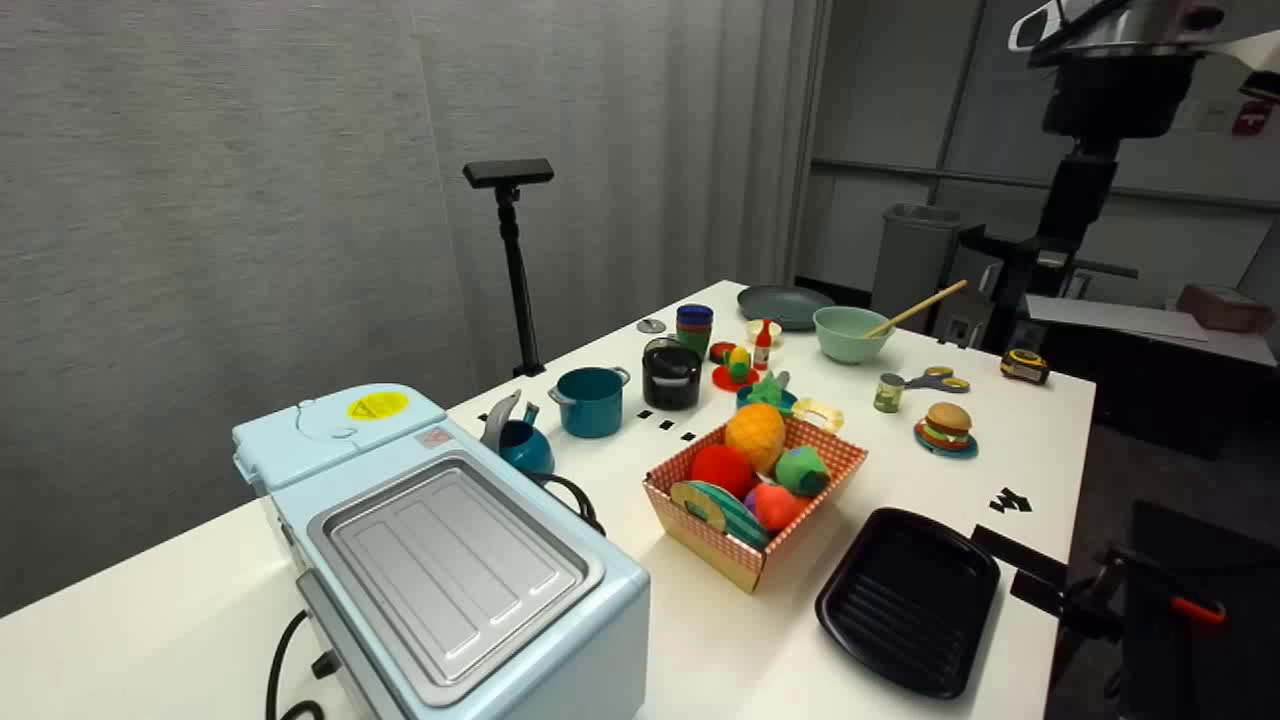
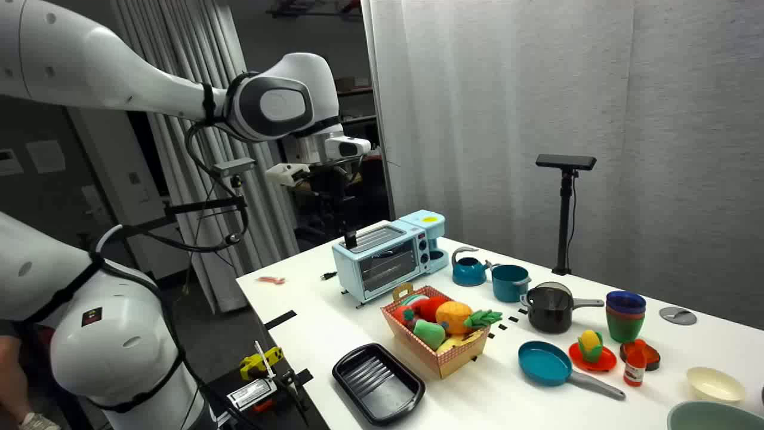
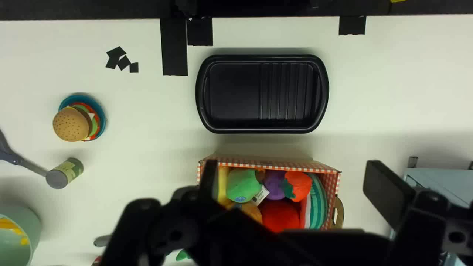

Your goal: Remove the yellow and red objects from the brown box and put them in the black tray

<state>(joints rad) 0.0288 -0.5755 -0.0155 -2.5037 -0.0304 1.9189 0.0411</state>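
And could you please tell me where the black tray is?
In the wrist view, the black tray lies in the upper middle, just above the fruit box in the picture, with the toy burger off to its left.

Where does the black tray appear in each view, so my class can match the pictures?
In an exterior view: black tray at lower right, below and right of the brown box.
In an exterior view: black tray at bottom centre, below and left of the brown box.
In the wrist view: black tray at upper centre, above the brown box.
Shared landmark: the brown box with checked rim.
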